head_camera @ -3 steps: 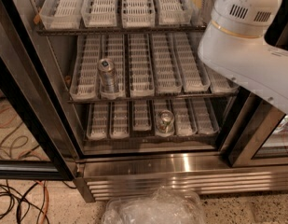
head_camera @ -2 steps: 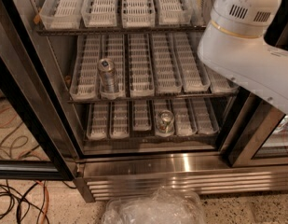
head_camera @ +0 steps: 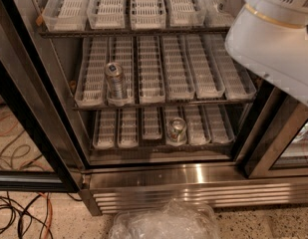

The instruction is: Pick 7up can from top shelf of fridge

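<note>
**7up can not yet confirmed in hand; arm up at top shelf, R end**

7up can: can't be picked out for sure. Part of the arm itself shows as a dim greyish shape (head_camera: 232,3) at the R end of the top shelf (head_camera: 128,32), touching the outline of the white arm housing (head_camera: 273,39) and partly hidden by it. No lettering or red spot is readable. The rest of the top shelf's white lane trays (head_camera: 148,6) show no cans from the L edge to past the middle.

Gripper: not visible. It's prob. behind the housing or past the top R corner of the view; it's closing and nearly shut, but whether it's gripping can't be told.

Change vs approx 1 s ago: very little. The housing sits a touch nearer the R edge, and nothing on the racks has moved. Reads as the arm working at top-shelf height w/ the grasp unresolved. No sign the can has left the shelf.

Further out in the fridge (head_camera: 158,178), a silver can (head_camera: 115,81) stands upright near the front L corner of the mid rack. Another can (head_camera: 176,130) sits at the front edge of the bottom rack, R of centre. Neither is the target.

On the floor, crumpled clear plastic (head_camera: 166,223) lies by the steel base, w/ cables (head_camera: 19,213) off the L corner.

Next move, as a judgement, needs a clean view of the can before any pull-out.
</note>
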### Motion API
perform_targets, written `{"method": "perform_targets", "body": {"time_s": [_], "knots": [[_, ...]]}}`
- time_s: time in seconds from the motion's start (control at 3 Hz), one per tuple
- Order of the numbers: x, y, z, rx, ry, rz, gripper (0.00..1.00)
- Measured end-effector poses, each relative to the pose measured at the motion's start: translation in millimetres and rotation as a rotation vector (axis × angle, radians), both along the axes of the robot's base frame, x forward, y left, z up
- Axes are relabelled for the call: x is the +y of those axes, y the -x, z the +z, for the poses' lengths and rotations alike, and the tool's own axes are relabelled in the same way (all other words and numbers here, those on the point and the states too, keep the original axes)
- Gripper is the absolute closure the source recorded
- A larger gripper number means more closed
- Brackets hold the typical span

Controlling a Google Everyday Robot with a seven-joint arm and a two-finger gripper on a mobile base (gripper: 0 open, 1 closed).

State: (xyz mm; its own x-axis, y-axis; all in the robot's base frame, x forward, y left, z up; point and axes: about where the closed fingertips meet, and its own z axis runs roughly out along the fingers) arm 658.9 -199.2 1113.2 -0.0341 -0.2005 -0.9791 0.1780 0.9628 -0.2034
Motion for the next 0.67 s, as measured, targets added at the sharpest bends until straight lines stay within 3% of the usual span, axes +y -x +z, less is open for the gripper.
{"method": "perform_targets", "body": {"time_s": [0.33, 0.67], "knots": [[14.8, 12.5, 38.7, -0.032, 0.015, 0.069, 1.00], [23.5, 31.3, 61.5, -0.026, 0.057, 0.126, 1.00]]}}
